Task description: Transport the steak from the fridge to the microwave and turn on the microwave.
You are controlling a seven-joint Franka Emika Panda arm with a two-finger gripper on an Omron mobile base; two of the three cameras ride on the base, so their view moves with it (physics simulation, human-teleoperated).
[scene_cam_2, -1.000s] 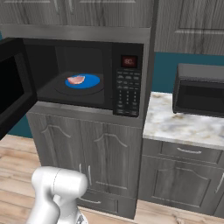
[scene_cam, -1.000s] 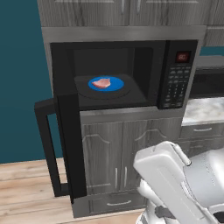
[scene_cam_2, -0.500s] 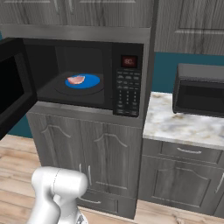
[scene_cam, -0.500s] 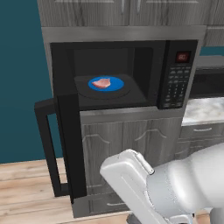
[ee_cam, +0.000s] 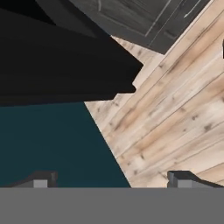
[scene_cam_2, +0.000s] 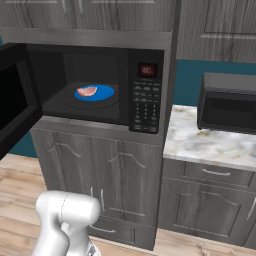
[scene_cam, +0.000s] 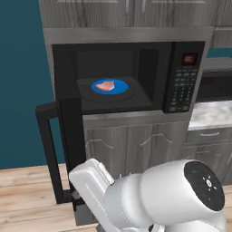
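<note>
The kitchen was grey wood-grain cabinets against a teal wall, with a pale plank floor (ee_cam: 175, 109) below. Going left to right from the microwave (scene_cam: 131, 77): its door (scene_cam: 63, 149) stood swung wide to the left, handle outermost; the steak (scene_cam: 105, 85) lay on a blue plate (scene_cam: 111, 87) in the middle of the cavity, on the dark turntable; the keypad (scene_cam_2: 145, 107) and small red display (scene_cam_2: 147, 70) sat on the right of the cavity; and further right, on a marble counter (scene_cam_2: 210, 145), stood a second dark oven (scene_cam_2: 230, 102).

So the meat was already in place. I judged the step in hand to be shutting the door, then pressing start. You would do well to bring the gripper (ee_cam: 111, 179) round to the outer face of the door, behind the handle, and push in a smooth arc toward the cavity, keeping clear of the hinge side.

The hand camera looked past the two finger tips, set wide apart with nothing between them, at the floor and a black slab that was probably the door's underside; I could not be sure. The individual keypad buttons were too small to read.
</note>
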